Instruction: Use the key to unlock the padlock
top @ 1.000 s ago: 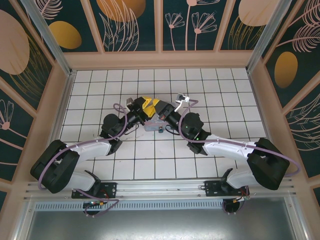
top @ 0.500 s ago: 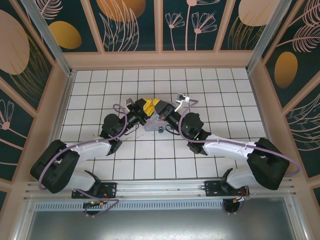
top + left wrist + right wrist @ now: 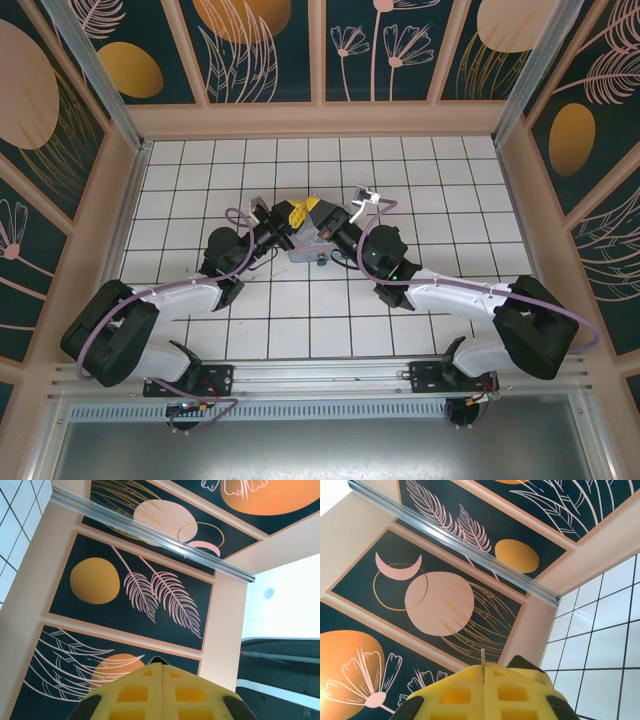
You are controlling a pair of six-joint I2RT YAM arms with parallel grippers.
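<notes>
In the top view both arms meet over the middle of the tiled floor. My left gripper (image 3: 297, 210) (image 3: 162, 665) has its yellow pads pressed flat together; a small dark tip peeks over them and I cannot tell what it is. My right gripper (image 3: 318, 223) (image 3: 483, 666) is shut on a thin metal sliver, the key (image 3: 482, 656), which sticks up edge-on from the seam of its pads. Both wrist views face the patterned walls. A tiny blue thing, apparently the padlock (image 3: 322, 260), lies on the floor just below the grippers, in full view.
A pale lavender tin box (image 3: 301, 251) rests on the tiles under the two wrists, next to the blue thing. Peach walls with dark floral panels enclose the white tiled floor (image 3: 420, 170). The arm bases sit on a metal rail (image 3: 320, 375) at the near edge.
The left gripper's yellow pads show smaller in the top view and sit slightly farther back. The right arm, the tin box and the blue thing have barely moved.
</notes>
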